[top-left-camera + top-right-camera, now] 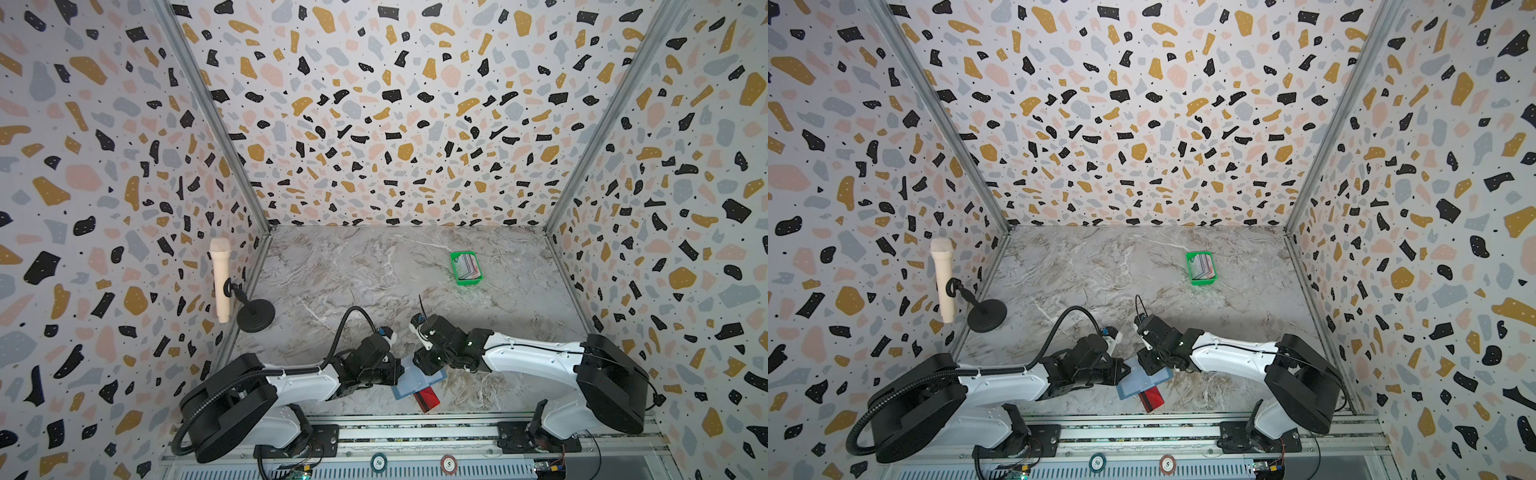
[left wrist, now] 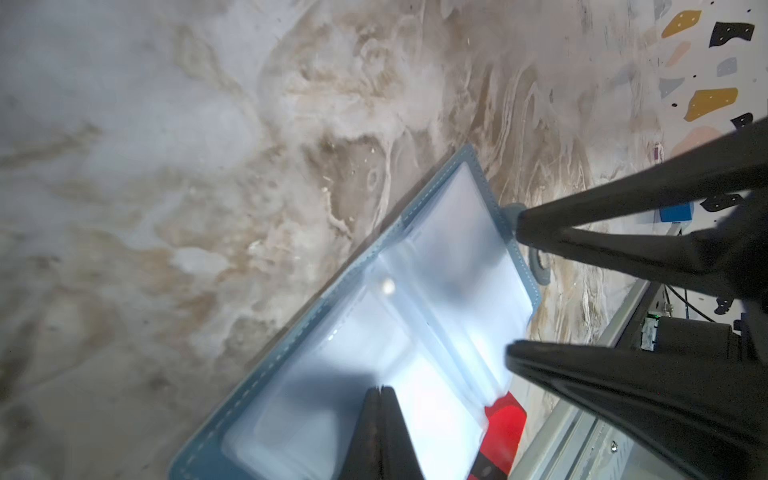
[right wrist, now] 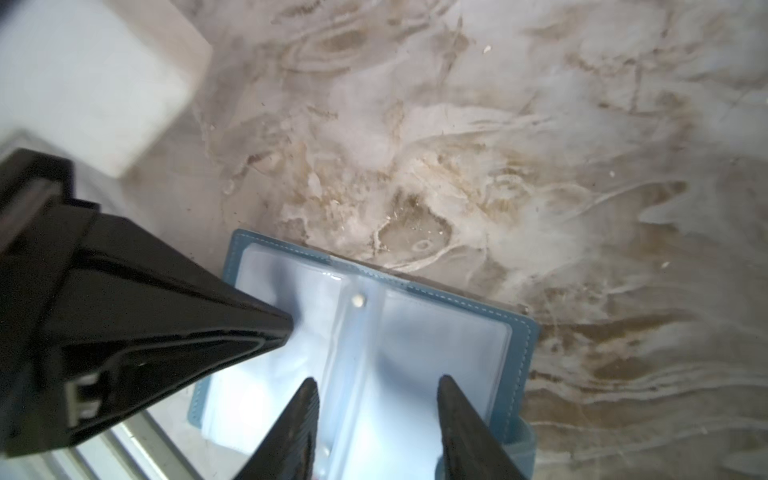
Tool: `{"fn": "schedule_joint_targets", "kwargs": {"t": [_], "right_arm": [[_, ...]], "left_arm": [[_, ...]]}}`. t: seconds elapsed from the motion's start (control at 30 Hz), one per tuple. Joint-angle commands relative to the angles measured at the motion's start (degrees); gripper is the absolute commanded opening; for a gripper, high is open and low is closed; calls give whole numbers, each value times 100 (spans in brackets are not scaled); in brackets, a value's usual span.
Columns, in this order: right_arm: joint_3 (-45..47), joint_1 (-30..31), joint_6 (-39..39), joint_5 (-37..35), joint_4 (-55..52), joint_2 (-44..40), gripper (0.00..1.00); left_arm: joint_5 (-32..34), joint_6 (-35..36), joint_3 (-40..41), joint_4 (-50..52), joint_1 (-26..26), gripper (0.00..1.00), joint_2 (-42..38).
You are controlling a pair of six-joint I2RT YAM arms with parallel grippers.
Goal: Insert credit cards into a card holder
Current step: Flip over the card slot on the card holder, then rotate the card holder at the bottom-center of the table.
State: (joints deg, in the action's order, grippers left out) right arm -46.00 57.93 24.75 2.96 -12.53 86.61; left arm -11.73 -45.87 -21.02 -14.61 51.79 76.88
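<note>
Along the bottom edge, two round tokens (image 1: 378, 461) are showing "50" and "5". Just above, low centre, a red card (image 1: 428, 400) with a dark stripe is poking from the dusty-blue card holder (image 1: 405, 388), lying open on the counter (image 1: 374, 270), clear sleeves up. The left end effector (image 2: 380, 390), fingers together, is resting on one sleeve; the right end effector (image 3: 378, 380), fingers apart, is straddling the spine. Farther up, a green tray (image 1: 456, 276) is holding more cards (image 1: 469, 266).

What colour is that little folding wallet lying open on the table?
The card holder is dusty blue with pale stitching; clearest in the right wrist view.
</note>
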Motion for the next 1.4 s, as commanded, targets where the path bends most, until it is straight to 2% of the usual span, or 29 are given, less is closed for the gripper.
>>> {"fn": "schedule_joint_targets", "kwargs": {"t": [0.0, 0.27, 0.53, 0.63, 0.77, 0.83, 0.9, 1.03, 1.2, 1.37], "right_arm": [[-41, 32, -162, -179, -189, 143, 46], [29, 134, -223, -551, -255, 428, 50], [136, -106, 296, -1220, -34, 758, 48], [66, -110, 260, -1252, 32, 562, 49], [82, -26, -173, -936, 138, -162, 55], [115, 106, -416, -671, 103, -411, 58], [111, 399, -588, -527, -19, -446, 65], [15, 1175, -831, -612, -208, 5, 69], [-270, 1729, -893, -1199, -348, 660, 72], [-443, 1819, -855, -1448, -384, 964, 72]], "left_arm": [[264, 217, 79, 601, 49, 4, 85], [616, 253, -255, 919, 33, 7, -430], [733, -25, -141, 763, -93, 9, -1102], [686, -124, -28, 695, -219, 11, -1463], [686, -67, -25, 1018, -562, 17, -2252], [872, 8, -51, 1362, -734, 21, -2722], [1110, 96, -102, 1726, -843, 24, -3147], [1284, 154, -105, 2135, -985, 29, -3674], [1186, 113, 30, 2158, -1039, 29, -3786], [1102, 32, 166, 2024, -1056, 30, -3781]]}}
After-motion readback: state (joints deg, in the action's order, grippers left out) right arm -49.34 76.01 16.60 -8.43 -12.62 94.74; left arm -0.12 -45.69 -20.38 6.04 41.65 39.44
